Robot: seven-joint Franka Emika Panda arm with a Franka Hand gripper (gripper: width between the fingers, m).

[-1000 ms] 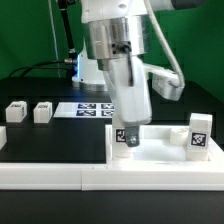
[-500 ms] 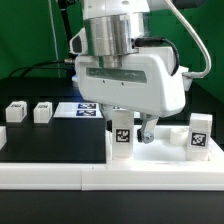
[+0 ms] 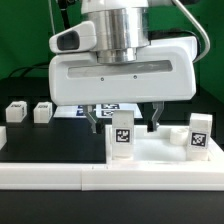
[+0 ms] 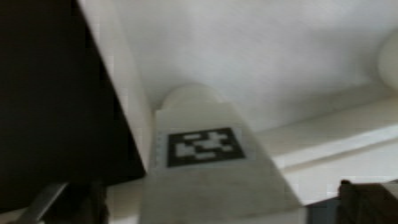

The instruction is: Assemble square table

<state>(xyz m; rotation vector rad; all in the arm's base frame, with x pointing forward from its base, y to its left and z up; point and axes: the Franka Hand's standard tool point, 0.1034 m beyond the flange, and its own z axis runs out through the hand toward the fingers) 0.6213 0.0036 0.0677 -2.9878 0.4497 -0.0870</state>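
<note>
**Exterior view: claw stands wide around an upright leg at the slab's corner**

Exterior view, item one: the claw point(image 3: 125, 125) hangs directly over the white tabletop slab point(image 3: 165, 152), with its broad white body filling the middle of the picture. Its two dark fingers point(image 3: 94, 119) are spread wide, one to either side of a tagged leg point(image 3: 121, 136). A gap shows between each finger and the leg, so the claw grips nothing.

Item two: the tagged leg stands upright at the slab's corner toward the exterior view's left, with its black-and-white tag facing the camera. Whether it is seated in a socket cannot be told.

Item three: a second leg point(image 3: 200, 134), also upright and tagged, stands on the slab toward the exterior view's right, well apart from the claw.

Item four: a third leg point(image 3: 42, 111) and a fourth leg point(image 3: 15, 111) sit side by side on the black surface point(image 3: 55, 145) at the exterior view's left, apart from the slab.

Item five: the marker board point(image 3: 72, 108) lies flat on the surface behind the slab, partly hidden by the claw.

Item six: the white border wall point(image 3: 60, 176) runs along the near edge, and the slab lies against it.

Wrist view, item seven: the tagged leg point(image 4: 210, 150) rises toward the camera with its tag plainly readable. The slab point(image 4: 267, 60) lies pale behind it, and the black surface point(image 4: 45, 90) borders one side. Both fingertips point(image 4: 43, 203) show dark at the picture's edges, clear of the leg.
</note>
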